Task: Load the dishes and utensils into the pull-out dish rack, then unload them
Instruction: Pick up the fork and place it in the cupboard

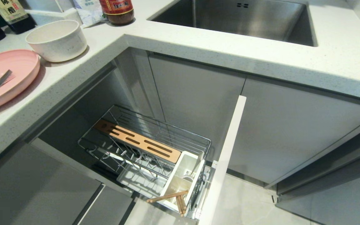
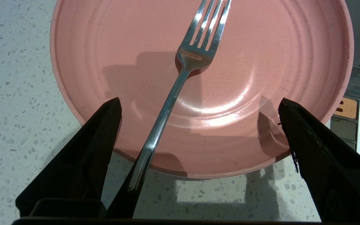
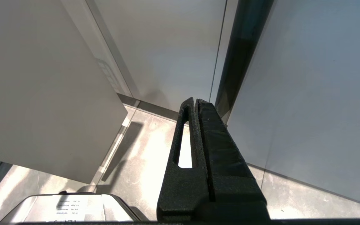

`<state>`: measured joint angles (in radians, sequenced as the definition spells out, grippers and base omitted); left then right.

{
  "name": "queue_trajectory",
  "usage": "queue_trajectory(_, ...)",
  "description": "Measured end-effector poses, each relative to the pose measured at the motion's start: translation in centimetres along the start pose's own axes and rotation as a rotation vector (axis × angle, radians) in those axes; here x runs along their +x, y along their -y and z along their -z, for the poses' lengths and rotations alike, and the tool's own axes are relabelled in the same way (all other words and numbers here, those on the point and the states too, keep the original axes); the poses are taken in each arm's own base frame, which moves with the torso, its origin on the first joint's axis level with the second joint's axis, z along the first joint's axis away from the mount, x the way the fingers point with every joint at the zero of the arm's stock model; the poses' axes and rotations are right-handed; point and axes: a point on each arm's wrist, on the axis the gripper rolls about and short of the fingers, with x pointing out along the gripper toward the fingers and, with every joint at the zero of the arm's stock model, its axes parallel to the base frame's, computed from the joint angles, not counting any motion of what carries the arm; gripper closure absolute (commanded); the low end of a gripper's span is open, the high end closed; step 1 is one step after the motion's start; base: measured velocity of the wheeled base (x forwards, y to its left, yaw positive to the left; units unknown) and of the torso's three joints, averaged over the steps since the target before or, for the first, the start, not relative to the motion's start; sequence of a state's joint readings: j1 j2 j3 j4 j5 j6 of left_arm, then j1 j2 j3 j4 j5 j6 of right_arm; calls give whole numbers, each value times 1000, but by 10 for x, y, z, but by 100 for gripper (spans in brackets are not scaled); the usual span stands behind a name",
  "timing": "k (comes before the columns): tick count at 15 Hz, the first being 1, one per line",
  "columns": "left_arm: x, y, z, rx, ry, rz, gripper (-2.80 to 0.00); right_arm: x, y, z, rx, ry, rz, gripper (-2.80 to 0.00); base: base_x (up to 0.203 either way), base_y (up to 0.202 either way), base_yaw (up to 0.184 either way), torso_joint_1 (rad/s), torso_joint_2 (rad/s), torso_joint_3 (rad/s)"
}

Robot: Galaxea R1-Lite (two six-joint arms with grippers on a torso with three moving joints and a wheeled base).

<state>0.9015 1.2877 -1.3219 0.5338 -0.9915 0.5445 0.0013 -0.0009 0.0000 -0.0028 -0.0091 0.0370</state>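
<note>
Left hand (image 2: pixel 198 109) poised above the pink plate (image 2: pixel 111 62), fingers (image 2: pixel 102 137) spread wide apart, gripping nothing. Silver fork (image 2: pixel 180 81) lying across the plate, tines toward the far rim, handle running out over the near rim and between the spread fingers, nearer one of them; contact with that finger not to be told. Plate resting on the speckled white desk (image 2: pixel 14 103), near its edge on the robot's left in the head view. Cream speckled bowl (image 1: pixel 56 40) upright on the desk just beside the plate, further back, empty. Dark bottles (image 1: pixel 2 15) and a jar (image 1: pixel 117 11) ranged behind the bowl; steel sink (image 1: pixel 239 20) sunk into the desk to the right.

Below the desk, pull-out dish rack (image 1: pixel 142 147) drawn out, white panel front (image 1: pixel 227 153) standing edge-on. Slotted wooden strip (image 1: pixel 136 140) lying along the wire basket, plate prongs bare of dishes. Wooden chopsticks (image 1: pixel 173 198) in the white utensil cup (image 1: pixel 183 178) at the front end, tilted, their ends sticking out past its rim.

Right hand (image 3: pixel 195 103) hanging low beside grey cabinet doors over the pale floor, fingers pressed together, empty.
</note>
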Motion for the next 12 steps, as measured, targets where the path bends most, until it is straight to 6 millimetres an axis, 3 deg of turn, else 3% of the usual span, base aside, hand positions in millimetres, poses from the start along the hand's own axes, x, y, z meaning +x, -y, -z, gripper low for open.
queue_trajectory(1, 0, 0, 0, 1, 0, 0, -271, 0, 0, 0, 0, 0, 0, 0, 0, 0, 0, 0, 0, 0)
queue_trajectory(2, 0, 0, 0, 3, 1, 0, 0, 0, 0, 0, 0, 0, 0, 0, 0, 0, 0, 0, 0, 0)
queue_trajectory(12, -2, 1, -2, 11, 6, -2, 0, 0, 0, 0, 0, 0, 0, 0, 0, 0, 0, 0, 0, 0)
